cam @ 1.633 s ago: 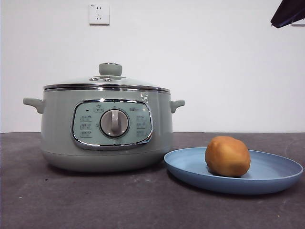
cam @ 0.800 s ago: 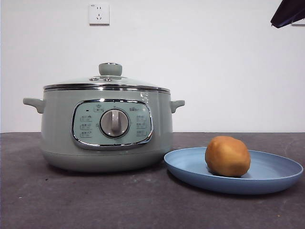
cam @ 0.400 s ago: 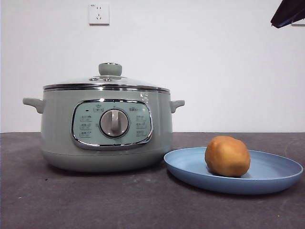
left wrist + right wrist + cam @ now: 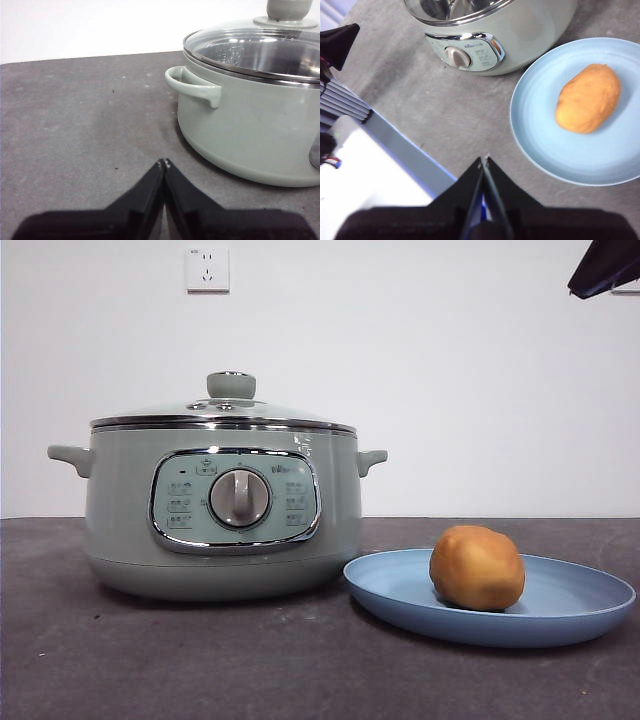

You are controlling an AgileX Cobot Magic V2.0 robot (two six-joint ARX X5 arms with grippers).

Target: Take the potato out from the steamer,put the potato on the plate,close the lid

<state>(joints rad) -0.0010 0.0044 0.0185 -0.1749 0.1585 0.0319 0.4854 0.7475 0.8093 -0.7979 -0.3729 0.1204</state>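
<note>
Potato (image 4: 477, 567) sits on the light-blue plate (image 4: 400, 590), just beside the steamer (image 4: 120, 510), and the lid (image 4: 222, 412) rests flat on the pot's chrome rim, so from where I stand the job looks finished and the only trouble left would come from the arms themselves. Left gripper (image 4: 164, 164) hangs low over the table near the steamer's side handle (image 4: 192, 87), jaws pinched together on nothing. Right gripper (image 4: 485, 161) is up high, looking down on the plate and the control panel (image 4: 465, 52), its jaws likewise closed and empty. If the left arm swung toward the pot as it pulled away, it could catch that handle, shove the steamer and jar the lid off its seat. If the right arm dropped or swept low, it could clip the plate's rim and send the rounded potato rolling off.
</note>
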